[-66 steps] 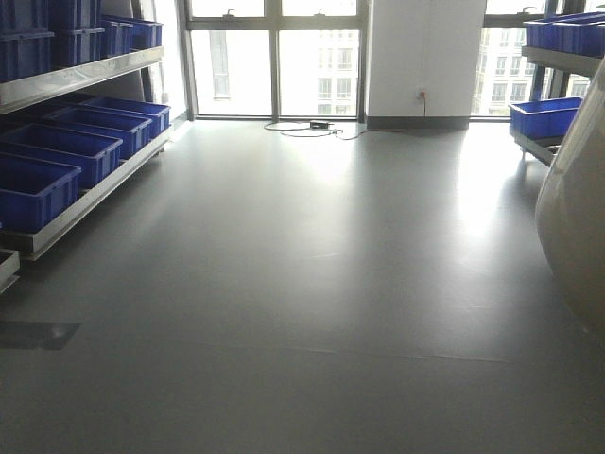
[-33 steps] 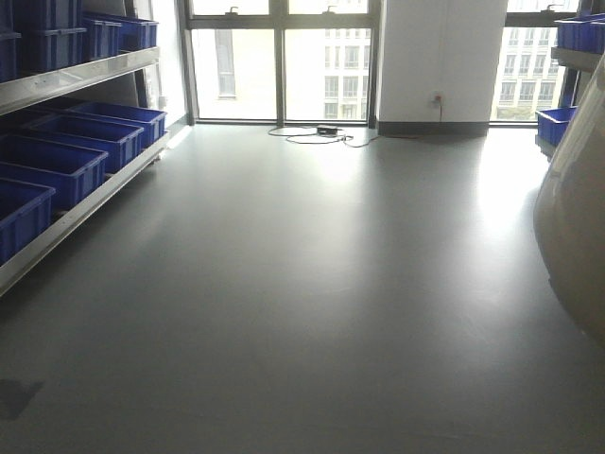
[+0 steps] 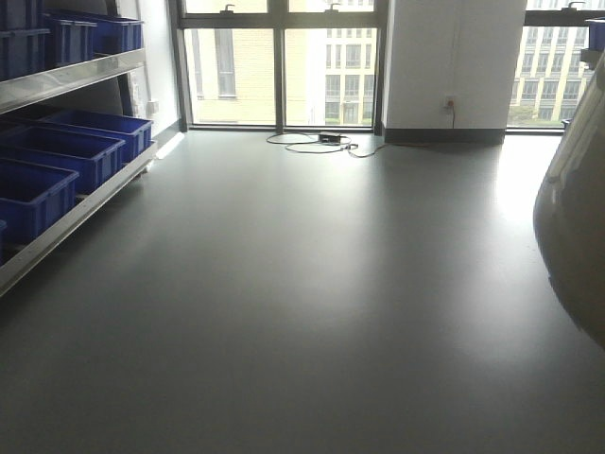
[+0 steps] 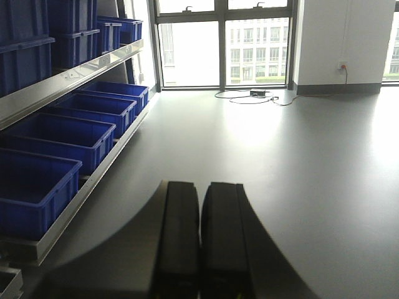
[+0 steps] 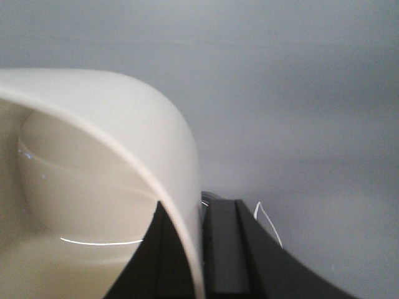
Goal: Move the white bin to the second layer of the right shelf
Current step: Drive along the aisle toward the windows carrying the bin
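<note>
Pinched by one wall in the right gripper (image 5: 198,218) above bare floor (image 3: 302,284), the white bin (image 5: 93,156) (left gripper (image 4: 201,193), jaws together, carries nothing) could slip or swing free if a jolt in transit loosens that thin grip.

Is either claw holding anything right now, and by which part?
The right claw grips the white bin by its rim wall; left claw is shut and empty.

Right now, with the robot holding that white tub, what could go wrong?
The right gripper pinches only one spot on the rim of the white bin, so it might slip or tip. The bin also hides the right side of the front view. A cable lies on the floor by the windows and could catch wheels.
</note>
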